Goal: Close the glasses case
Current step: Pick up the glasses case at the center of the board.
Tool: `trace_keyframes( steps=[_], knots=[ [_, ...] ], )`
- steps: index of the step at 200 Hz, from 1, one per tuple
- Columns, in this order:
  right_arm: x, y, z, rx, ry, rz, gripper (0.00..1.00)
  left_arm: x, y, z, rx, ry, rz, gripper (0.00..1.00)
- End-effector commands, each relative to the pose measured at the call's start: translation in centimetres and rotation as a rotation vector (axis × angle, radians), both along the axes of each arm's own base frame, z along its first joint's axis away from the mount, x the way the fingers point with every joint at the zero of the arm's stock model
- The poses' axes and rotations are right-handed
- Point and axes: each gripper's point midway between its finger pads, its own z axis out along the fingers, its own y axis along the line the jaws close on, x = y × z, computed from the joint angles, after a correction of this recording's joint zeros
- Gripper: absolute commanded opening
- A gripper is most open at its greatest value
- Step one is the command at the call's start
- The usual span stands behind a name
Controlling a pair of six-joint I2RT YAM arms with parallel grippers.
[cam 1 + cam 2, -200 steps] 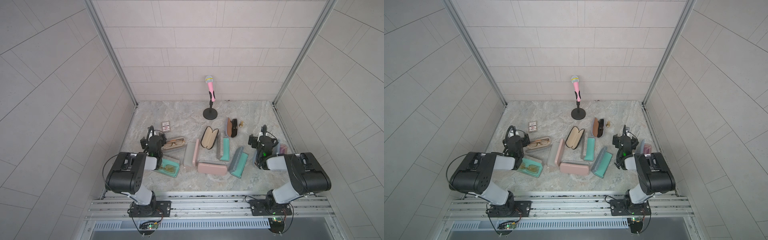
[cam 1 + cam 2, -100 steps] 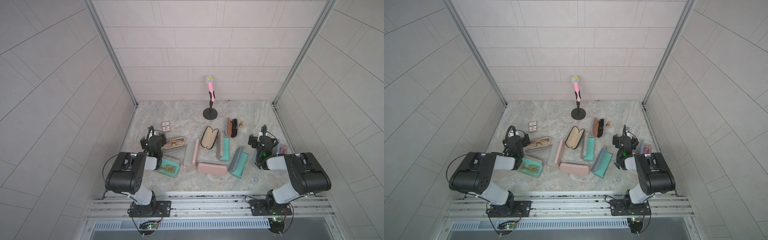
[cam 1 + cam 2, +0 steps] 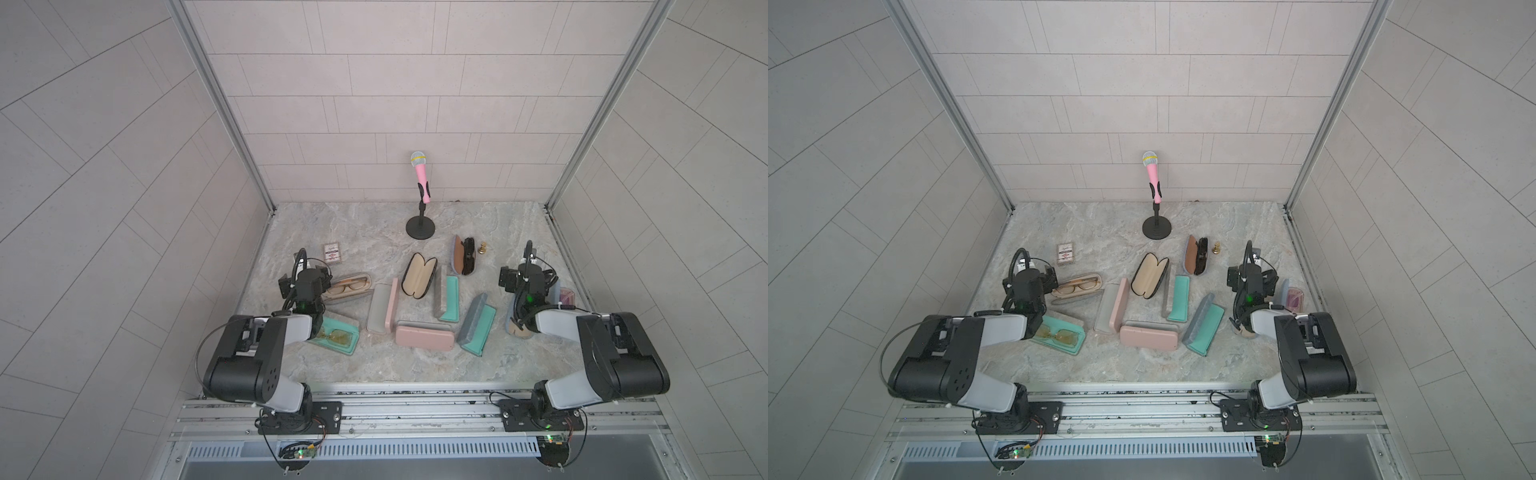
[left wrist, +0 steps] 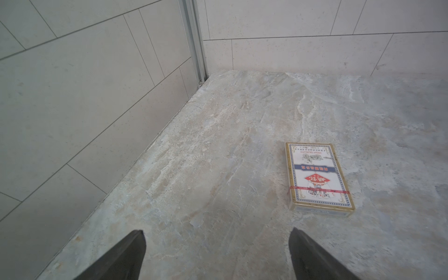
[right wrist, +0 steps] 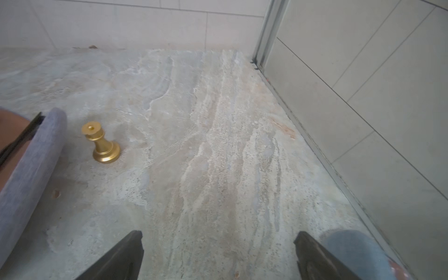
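Several glasses cases lie open mid-table in both top views. Among them are a black case with cream lining (image 3: 419, 275), a beige case holding glasses (image 3: 347, 286) and a teal case with yellow glasses (image 3: 336, 334). There are also two grey-and-teal cases (image 3: 446, 299) (image 3: 477, 324). A pink case (image 3: 424, 336) lies open. My left gripper (image 4: 217, 231) is open over bare table beside the beige case, holding nothing. My right gripper (image 5: 218, 233) is open too, right of a grey case with sunglasses (image 5: 31, 164), and is empty.
A pink microphone on a black stand (image 3: 420, 195) rises at the back. A card deck (image 4: 317, 177) lies ahead of the left gripper. A gold chess piece (image 5: 101, 143) stands by the grey case. A blue case (image 5: 356, 254) lies against the right wall, and a grey-and-pink case (image 3: 382, 305) lies open at centre.
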Motion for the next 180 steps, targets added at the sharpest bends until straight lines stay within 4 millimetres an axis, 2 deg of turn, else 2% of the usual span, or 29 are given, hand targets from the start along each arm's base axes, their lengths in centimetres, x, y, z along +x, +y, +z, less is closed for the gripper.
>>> trace_keyframes(
  steps=[1,9,25,38,47,53,69,82,108,123,140,162,180],
  knots=[
    [-1.1,-2.0,3.9,-0.001,0.119,-0.144,1.0,-0.3,1.6,4.7,-0.036,-0.008,0.137,1.0],
    [-1.5,-2.8,5.2,0.007,0.115,-0.214,1.0,-0.7,1.9,6.2,-0.073,-0.001,0.188,1.0],
    [-3.5,-4.3,7.3,0.044,0.105,-0.374,1.0,-1.7,2.4,8.7,-0.156,0.038,0.274,1.0],
    [-5.2,-4.9,8.1,0.097,0.107,-0.454,1.0,-2.7,2.5,10.1,-0.226,0.06,0.337,1.0],
    [-5.1,-3.8,8.0,0.143,0.14,-0.375,1.0,-3.8,2.8,10.4,-0.286,0.073,0.396,1.0],
    [-5.2,-3.1,7.9,0.171,0.15,-0.336,1.0,-3.9,2.4,10.4,-0.327,0.088,0.383,1.0],
    [-5.8,-1.7,7.9,0.24,0.168,-0.271,1.0,-1.9,-0.9,10.0,-0.433,0.121,0.155,1.0],
    [-6.5,-0.8,8.2,0.272,0.18,-0.244,1.0,-1.7,-3.0,10.0,-0.498,0.135,0.052,1.0],
    [-7.2,1.6,11.0,0.192,0.176,-0.167,1.0,-1.8,-5.0,9.9,-0.549,0.143,-0.006,1.0],
    [-7.4,3.4,13.0,0.131,0.164,-0.11,1.0,-1.4,-6.3,8.9,-0.592,0.179,-0.041,1.0],
    [-7.1,6.1,14.2,0.129,0.153,-0.009,1.0,-0.6,-8.2,7.8,-0.608,0.243,-0.083,1.0],
    [-6.5,9.4,13.9,0.158,0.188,0.106,1.0,0.4,-11.0,5.9,-0.596,0.35,-0.133,1.0],
    [-6.0,11.3,12.9,0.155,0.253,0.161,1.0,0.9,-13.8,5.0,-0.607,0.427,-0.213,1.0]
  ],
)
